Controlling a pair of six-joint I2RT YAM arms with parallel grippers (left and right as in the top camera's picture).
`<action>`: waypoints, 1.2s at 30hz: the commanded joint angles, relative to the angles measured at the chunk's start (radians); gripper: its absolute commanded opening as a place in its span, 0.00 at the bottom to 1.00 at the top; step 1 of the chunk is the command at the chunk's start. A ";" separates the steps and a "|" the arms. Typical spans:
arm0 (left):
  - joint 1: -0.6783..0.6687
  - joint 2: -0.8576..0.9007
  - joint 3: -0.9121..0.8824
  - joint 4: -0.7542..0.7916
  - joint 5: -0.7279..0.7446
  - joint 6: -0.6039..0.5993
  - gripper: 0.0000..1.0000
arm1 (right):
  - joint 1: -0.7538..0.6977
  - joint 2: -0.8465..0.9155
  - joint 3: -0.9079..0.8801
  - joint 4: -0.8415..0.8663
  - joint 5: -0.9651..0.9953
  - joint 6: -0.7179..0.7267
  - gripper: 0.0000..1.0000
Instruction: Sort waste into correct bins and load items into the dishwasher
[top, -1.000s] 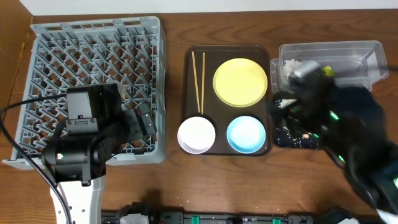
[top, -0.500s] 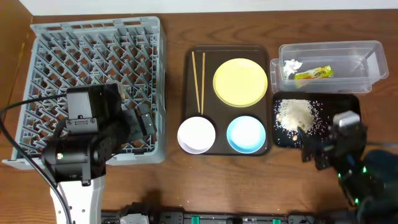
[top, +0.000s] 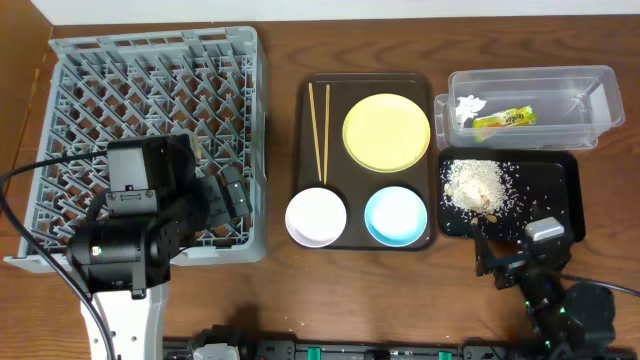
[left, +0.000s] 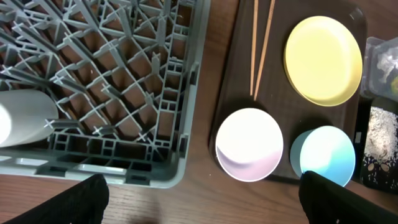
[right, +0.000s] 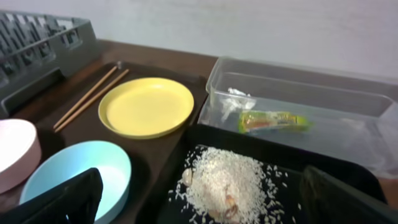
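Observation:
The grey dish rack (top: 150, 90) fills the left side. My left gripper (top: 228, 195) hangs open and empty over its front right corner (left: 202, 199). A small white cup (left: 22, 118) lies in the rack. The brown serving tray holds chopsticks (top: 320, 130), a yellow plate (top: 387, 132), a white bowl (top: 316, 217) and a light blue bowl (top: 396, 215). The clear tub (top: 590, 85) holds a tissue (top: 468, 105) and the snack wrapper (top: 504, 119). Rice crumbs (top: 472, 185) lie piled in the black tray (top: 550, 195). My right gripper (top: 500, 265) is open and empty, low at the tray's front edge (right: 199, 186).
The brown serving tray (top: 305, 150) sits between the rack and the two bins. The clear tub stands directly behind the black tray at the far right. Bare wooden table shows along the front edge (top: 380, 300). The right wrist view shows the rice (right: 227, 177) and the wrapper (right: 273, 120).
My right arm has pulled back from over the tub and black tray toward the front edge. The wrapper, tissue and rice pile are now uncovered. The left arm has not moved.

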 joint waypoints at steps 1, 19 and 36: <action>-0.003 0.001 0.013 -0.003 0.003 0.014 0.98 | -0.023 -0.033 -0.078 0.068 -0.006 -0.011 0.99; -0.003 0.001 0.013 -0.003 0.003 0.014 0.98 | -0.023 -0.037 -0.193 0.314 -0.002 -0.008 0.99; -0.003 0.004 0.013 0.084 0.122 -0.077 0.98 | -0.023 -0.037 -0.193 0.314 -0.002 -0.008 0.99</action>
